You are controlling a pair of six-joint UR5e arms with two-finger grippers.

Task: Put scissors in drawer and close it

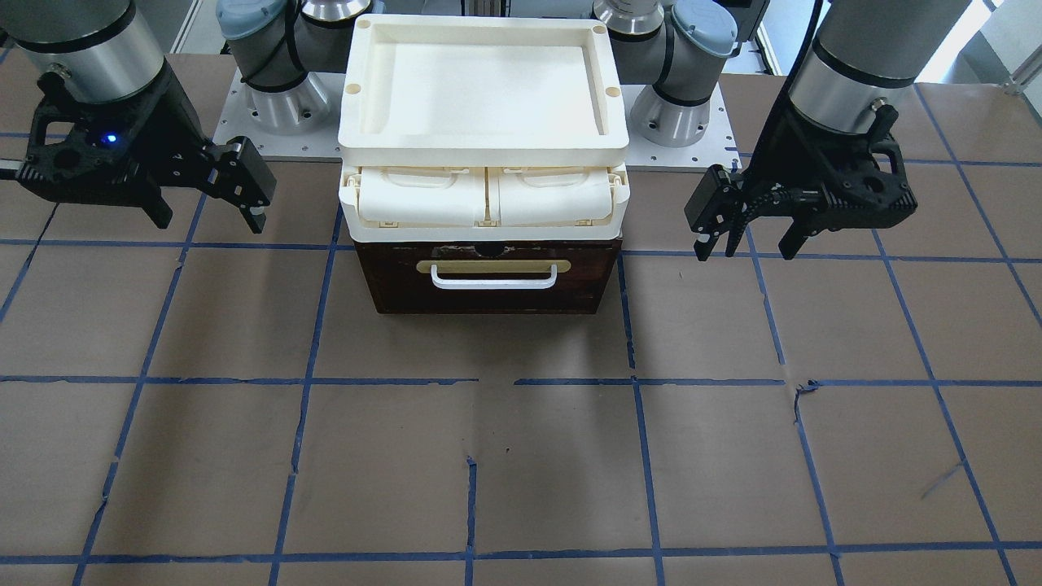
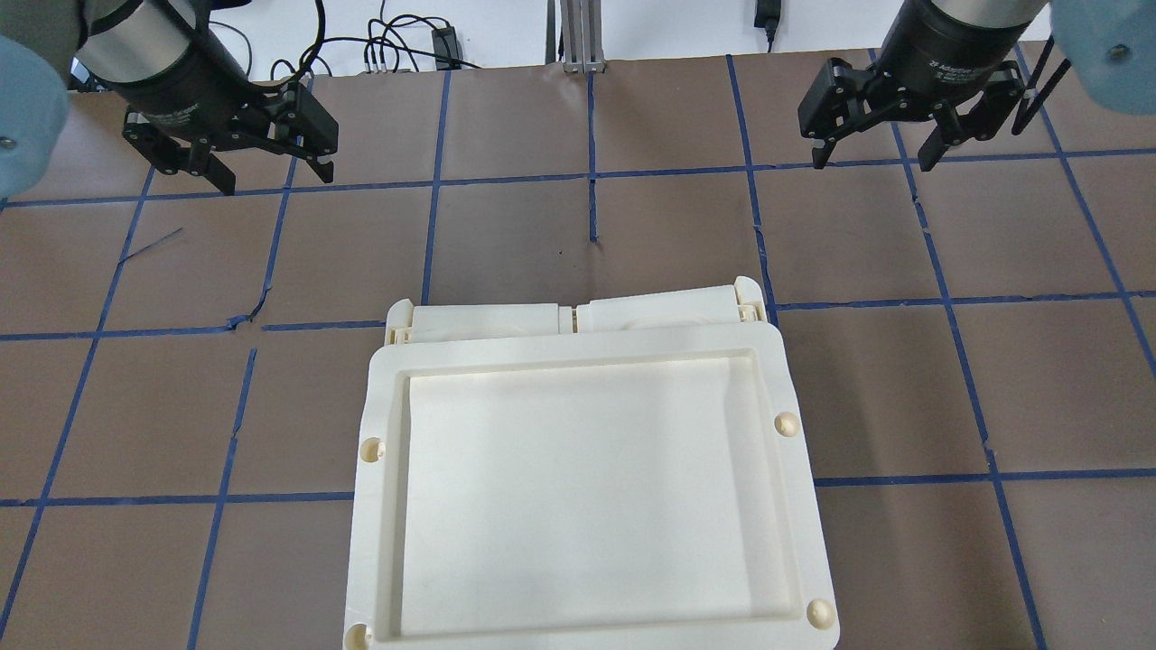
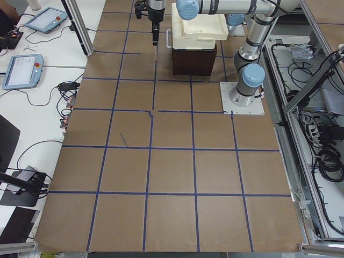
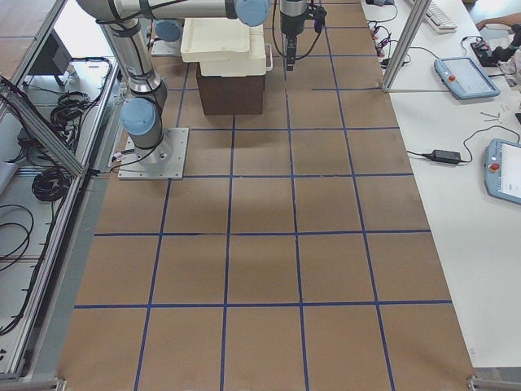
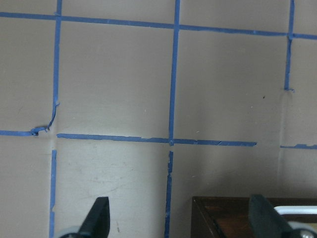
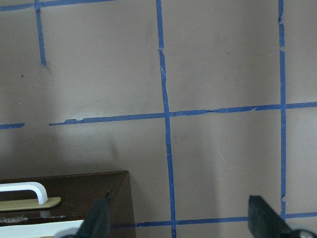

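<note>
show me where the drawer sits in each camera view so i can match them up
Front-facing: drawer at centre, brown front and white handle facing the camera.
Overhead: not visible, hidden beneath the cream tray.
Exterior left: top centre, brown side showing.
Exterior right: top, left of centre.
Left wrist: bottom right corner.
Right wrist: bottom left corner.
Landmark: the cream tray stacked above it, in all four exterior views.

Dark brown drawer (image 1: 488, 299), pushed shut
</note>
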